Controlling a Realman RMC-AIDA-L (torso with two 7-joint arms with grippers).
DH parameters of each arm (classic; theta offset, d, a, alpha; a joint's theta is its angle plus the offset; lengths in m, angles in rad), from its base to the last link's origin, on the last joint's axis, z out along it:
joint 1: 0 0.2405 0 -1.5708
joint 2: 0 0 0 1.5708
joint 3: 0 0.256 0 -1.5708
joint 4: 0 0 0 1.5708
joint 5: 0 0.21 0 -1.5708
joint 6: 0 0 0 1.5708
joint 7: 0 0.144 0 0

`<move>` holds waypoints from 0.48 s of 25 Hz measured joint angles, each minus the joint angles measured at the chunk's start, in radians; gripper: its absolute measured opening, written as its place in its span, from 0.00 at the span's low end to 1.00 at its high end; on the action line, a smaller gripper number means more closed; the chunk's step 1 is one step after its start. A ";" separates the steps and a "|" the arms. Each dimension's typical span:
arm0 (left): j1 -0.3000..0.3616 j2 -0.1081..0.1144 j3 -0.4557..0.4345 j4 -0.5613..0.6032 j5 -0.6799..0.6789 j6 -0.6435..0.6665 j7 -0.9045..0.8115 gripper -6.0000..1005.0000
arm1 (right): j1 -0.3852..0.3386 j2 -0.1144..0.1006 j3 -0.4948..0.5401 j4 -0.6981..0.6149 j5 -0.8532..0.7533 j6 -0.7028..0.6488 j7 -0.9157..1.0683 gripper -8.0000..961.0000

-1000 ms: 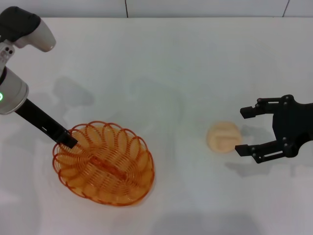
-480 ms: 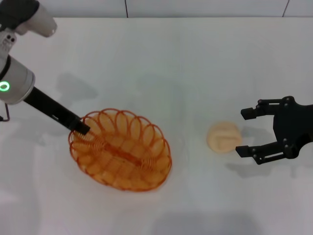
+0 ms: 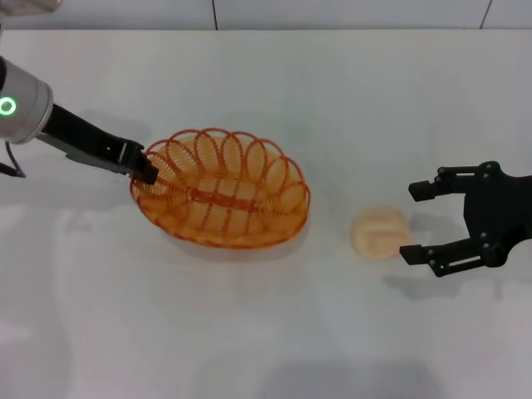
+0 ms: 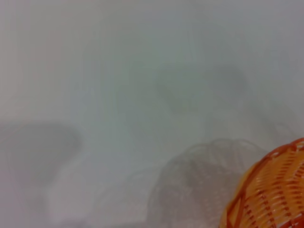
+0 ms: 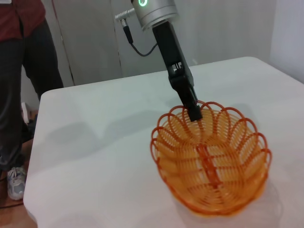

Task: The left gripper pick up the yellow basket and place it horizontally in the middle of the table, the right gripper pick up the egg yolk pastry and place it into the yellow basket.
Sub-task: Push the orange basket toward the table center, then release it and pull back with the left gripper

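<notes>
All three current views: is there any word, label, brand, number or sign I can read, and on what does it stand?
No readable text in any view.
Yellow basket: bare wire, no label.
Egg yolk pastry: only a crease on top, no print.
Left pincer, shut on the basket rim: no marking; its arm shows only a green ring light, a light and not a character.
Right pincer, open beside the pastry: no legible label.
Table: plain white.

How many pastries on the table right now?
1. The egg yolk pastry lies on the table, between the yellow basket and the open right gripper. None shows inside the basket.
</notes>
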 joint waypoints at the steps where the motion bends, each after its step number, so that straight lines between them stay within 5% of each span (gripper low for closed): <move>1: -0.001 -0.003 0.000 -0.002 -0.001 -0.007 -0.023 0.08 | 0.001 0.000 0.000 0.000 0.000 0.000 0.000 0.90; 12: 0.004 -0.010 0.001 -0.089 -0.100 -0.063 -0.142 0.08 | 0.004 0.000 0.002 0.000 0.000 -0.012 0.000 0.89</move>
